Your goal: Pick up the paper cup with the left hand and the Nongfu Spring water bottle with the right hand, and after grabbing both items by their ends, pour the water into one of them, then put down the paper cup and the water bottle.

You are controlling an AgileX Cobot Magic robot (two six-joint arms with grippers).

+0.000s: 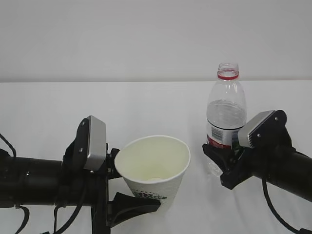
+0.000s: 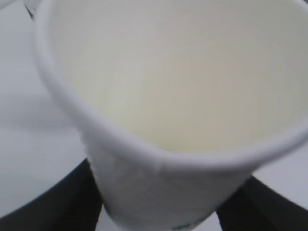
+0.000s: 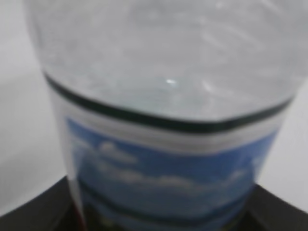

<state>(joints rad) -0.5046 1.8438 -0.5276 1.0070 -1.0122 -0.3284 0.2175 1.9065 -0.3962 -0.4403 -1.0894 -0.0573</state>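
My left gripper (image 1: pixel 139 184) is shut on the lower part of the white paper cup (image 1: pixel 155 161). The cup tilts its mouth toward the camera, green print showing near its base. In the left wrist view the paper cup (image 2: pixel 168 96) fills the frame, with black fingers (image 2: pixel 62 204) on both sides of its base. The capless Nongfu Spring water bottle (image 1: pixel 225 109) stands upright, with my right gripper (image 1: pixel 219 162) shut on its labelled lower part. The right wrist view shows the bottle's label (image 3: pixel 163 178) close up. The bottle's clear wall shows water up to near its shoulder.
A white table (image 1: pixel 48 107) runs back to a plain white wall. The cup and the bottle hang side by side, with a small gap between them.
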